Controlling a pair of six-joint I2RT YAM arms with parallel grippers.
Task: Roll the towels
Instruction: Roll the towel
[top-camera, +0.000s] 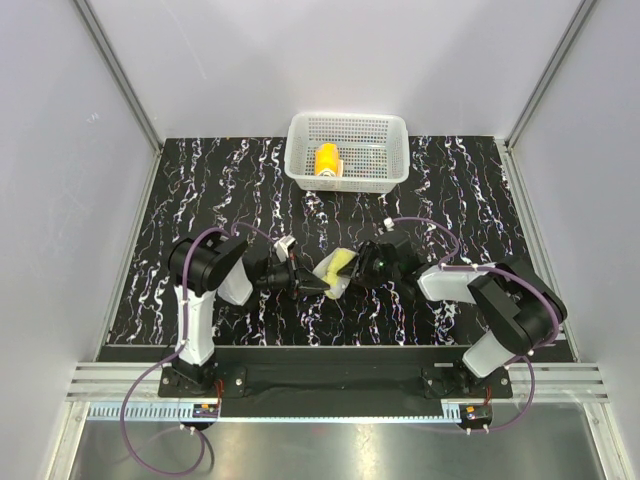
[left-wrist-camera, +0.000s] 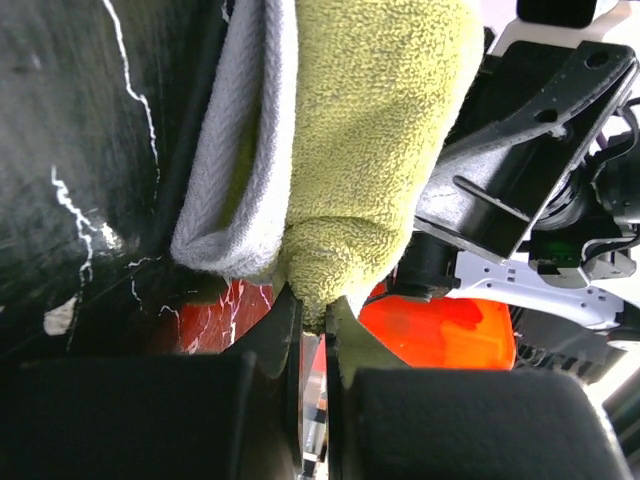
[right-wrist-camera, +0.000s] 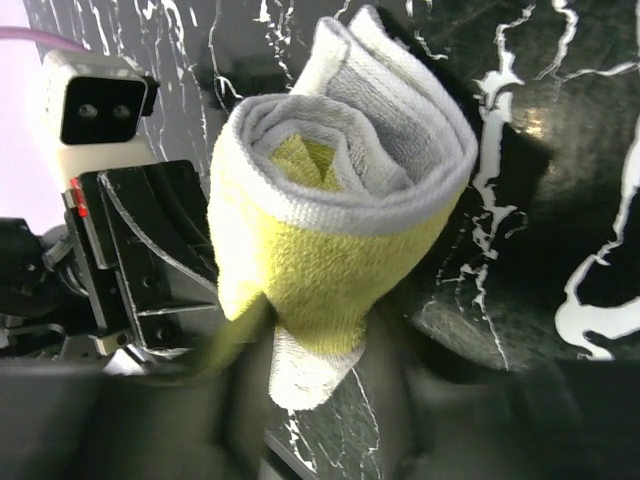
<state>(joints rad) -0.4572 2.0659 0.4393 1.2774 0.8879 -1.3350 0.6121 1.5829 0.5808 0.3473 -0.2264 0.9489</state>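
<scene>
The rolled grey and yellow-green terry towel is well in front of the white perforated plastic basket, its long axis running roughly from front to back. The left gripper pinches one end tight; the right gripper is just beside the other end, and whether it grips cannot be told. Only the right wrist view shows the spiral of the roll.

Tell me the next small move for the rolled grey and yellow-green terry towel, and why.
Probably close the right gripper firmly on the rolled grey and yellow-green terry towel. The roll sits between both grippers, the left gripper pinches only its edge, and the rolled orange towel already lies in the white perforated plastic basket.
</scene>
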